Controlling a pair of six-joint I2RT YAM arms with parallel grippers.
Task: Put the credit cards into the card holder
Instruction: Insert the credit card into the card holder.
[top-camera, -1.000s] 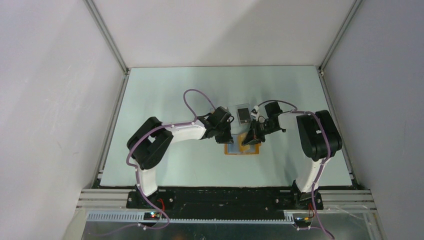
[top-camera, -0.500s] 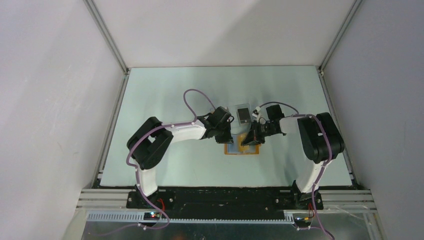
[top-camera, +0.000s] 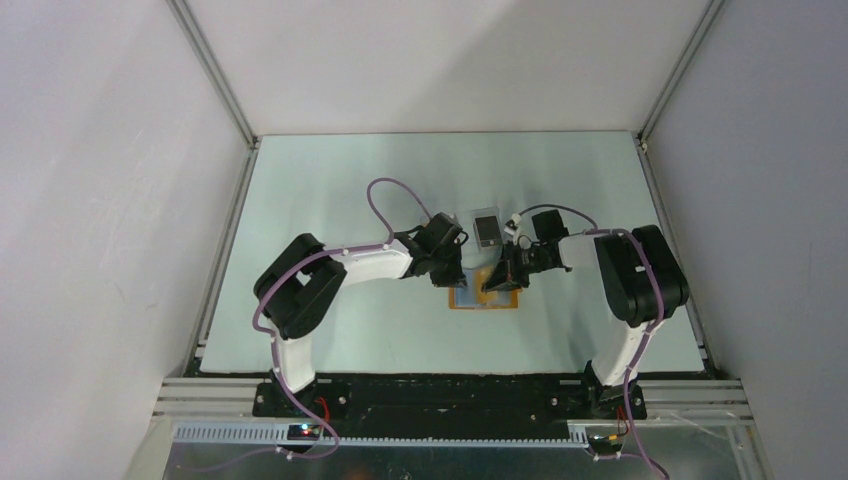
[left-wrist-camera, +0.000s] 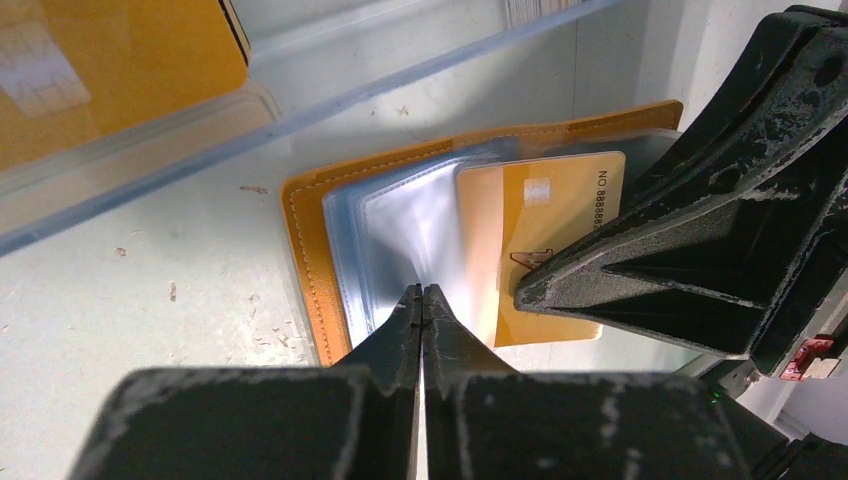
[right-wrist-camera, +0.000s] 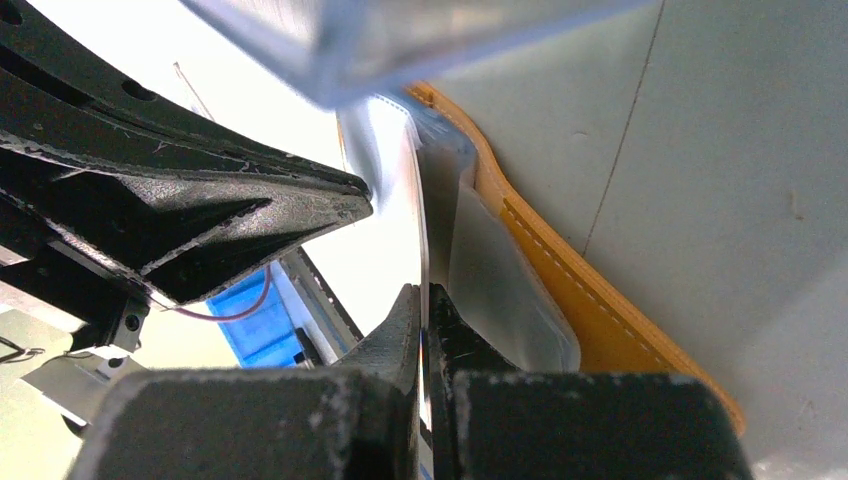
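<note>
Lying open at the centre of the pale green table, boxed in by white walls, is the orange card holder. Both arms bend inward over it. The left gripper is pinched together on a clear sleeve; the right gripper is clamped on a gold credit card at the sleeves

Overhead view far; 2 wrist views near card holder.

Centre of frame: pale green table top, boxed by white walls and aluminium posts. Just above centre, a clear plastic case with a dark insert lies flat. Left wrist view, upper left: a second clear case, orange insert (near edge blurred).
</note>
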